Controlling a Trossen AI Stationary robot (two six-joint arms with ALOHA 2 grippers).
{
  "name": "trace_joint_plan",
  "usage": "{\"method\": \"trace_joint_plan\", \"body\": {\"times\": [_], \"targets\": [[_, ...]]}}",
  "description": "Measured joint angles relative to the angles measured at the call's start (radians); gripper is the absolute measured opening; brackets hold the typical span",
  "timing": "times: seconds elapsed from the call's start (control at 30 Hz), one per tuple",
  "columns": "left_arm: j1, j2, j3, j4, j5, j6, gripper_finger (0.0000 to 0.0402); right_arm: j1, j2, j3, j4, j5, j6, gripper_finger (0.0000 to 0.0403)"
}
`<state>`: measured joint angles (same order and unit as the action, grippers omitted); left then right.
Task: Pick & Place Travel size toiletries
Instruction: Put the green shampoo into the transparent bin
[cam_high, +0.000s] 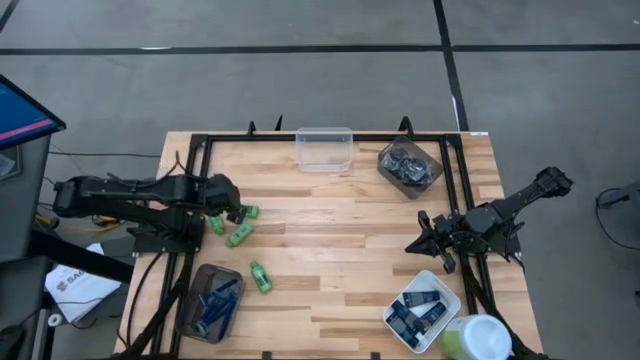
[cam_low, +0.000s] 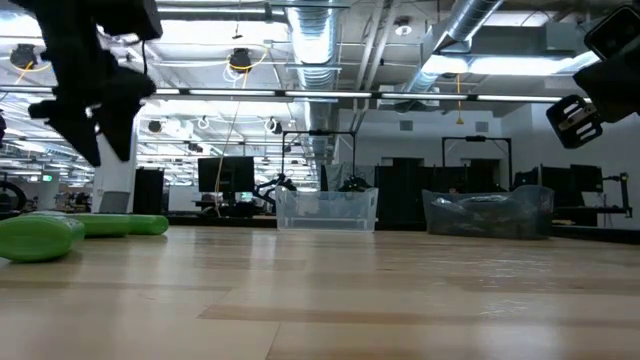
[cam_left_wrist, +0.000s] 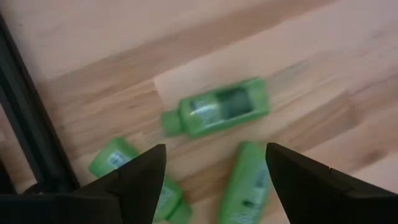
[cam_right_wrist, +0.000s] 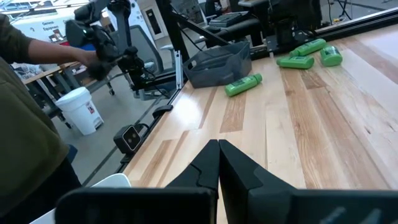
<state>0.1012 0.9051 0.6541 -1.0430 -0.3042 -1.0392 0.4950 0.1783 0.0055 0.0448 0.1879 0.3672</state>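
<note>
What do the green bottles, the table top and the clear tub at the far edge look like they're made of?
Green bottles: likely glossy plastic; they show a uniform bright green with a printed label. Table top: wood with a smooth, slightly shiny finish; it shows joined light planks and grain. Clear tub: probably thin transparent plastic; the planks show through it.

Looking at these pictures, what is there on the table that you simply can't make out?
- Dark tub, high view: its contents are a dark jumble, too small to name; in the low view its cloudy wall hides them.
- Grey tub, high view: blue things inside, too small to identify.
- Green bottles, left wrist view: labels blurred, and the open left tool's fingers cover two of them.
- White tub, high view: its dark items' markings are too small.
</note>
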Motion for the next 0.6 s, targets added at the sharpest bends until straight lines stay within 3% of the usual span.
{"method": "trace_joint_plan", "body": {"times": [0.3,0.6], "targets": [[0.089,0.053,-0.127,0.109,0.106,0.083,0.0271,0.0,0.0,0.0,0.0,0.0,0.0,0.0],[0.193,0.148,-0.138,0.256,0.198,0.369,0.0265,0.0,-0.002,0.0,0.0,0.0,0.0,0.0]]}}
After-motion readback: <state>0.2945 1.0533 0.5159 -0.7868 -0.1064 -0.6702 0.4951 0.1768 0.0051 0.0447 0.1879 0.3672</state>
